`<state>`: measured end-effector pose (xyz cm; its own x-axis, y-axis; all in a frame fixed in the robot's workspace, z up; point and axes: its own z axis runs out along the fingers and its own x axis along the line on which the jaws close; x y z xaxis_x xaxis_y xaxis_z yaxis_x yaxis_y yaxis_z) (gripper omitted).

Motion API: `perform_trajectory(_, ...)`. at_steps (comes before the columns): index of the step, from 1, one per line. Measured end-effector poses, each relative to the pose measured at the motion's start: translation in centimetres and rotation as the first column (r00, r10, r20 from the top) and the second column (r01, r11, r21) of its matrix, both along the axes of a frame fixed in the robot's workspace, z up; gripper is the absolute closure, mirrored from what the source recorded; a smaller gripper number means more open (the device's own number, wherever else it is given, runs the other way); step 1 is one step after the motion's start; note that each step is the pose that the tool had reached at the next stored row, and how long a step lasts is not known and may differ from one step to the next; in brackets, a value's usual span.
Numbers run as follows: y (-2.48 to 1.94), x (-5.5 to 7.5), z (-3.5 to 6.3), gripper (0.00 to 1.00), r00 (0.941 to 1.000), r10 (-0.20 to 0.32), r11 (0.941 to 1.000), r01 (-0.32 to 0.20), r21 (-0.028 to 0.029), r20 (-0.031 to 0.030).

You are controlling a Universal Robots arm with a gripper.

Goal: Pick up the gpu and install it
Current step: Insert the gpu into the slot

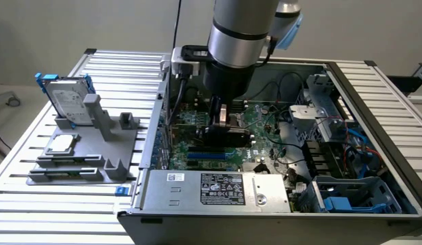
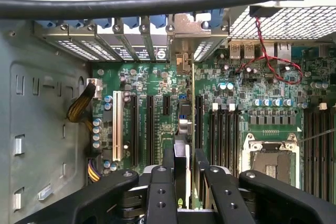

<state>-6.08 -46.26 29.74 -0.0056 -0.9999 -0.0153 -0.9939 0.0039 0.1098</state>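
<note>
My gripper (image 1: 223, 121) hangs inside the open computer case (image 1: 146, 153), low over the green motherboard (image 1: 265, 122). It is shut on the gpu (image 1: 228, 135), whose black shroud shows just under the fingers. In the wrist view the gpu (image 2: 181, 148) stands edge-on between my two black fingers (image 2: 168, 169), in line with the long expansion slots (image 2: 149, 129) of the motherboard (image 2: 252, 87). Its metal bracket (image 2: 182, 59) sits at the case's rear slot openings. Whether the card's lower edge is fully down in a slot is hidden.
A grey fixture (image 1: 109, 153) on the slatted table at the exterior view's left holds a silver hard drive with blue frame (image 1: 68, 99) and a small square processor chip. The power supply (image 1: 218, 191) and a blue drive cage (image 1: 354, 201) fill the case's near side. A black cable (image 2: 168, 3) crosses the wrist view.
</note>
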Motion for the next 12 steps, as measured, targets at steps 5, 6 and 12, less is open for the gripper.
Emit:
perform_trajectory(5,0.0,-0.09,-0.19,0.73,1.0,0.0,1.0,0.0,-0.0001,0.0)
perform_trajectory(6,0.0,-0.11,-0.24,0.73,1.0,0.0,1.0,0.0,-0.0001,0.0001)
perform_trajectory(12,0.0,-0.26,-0.49,0.73,1.0,0.0,1.0,0.0,-0.0001,0.0001)
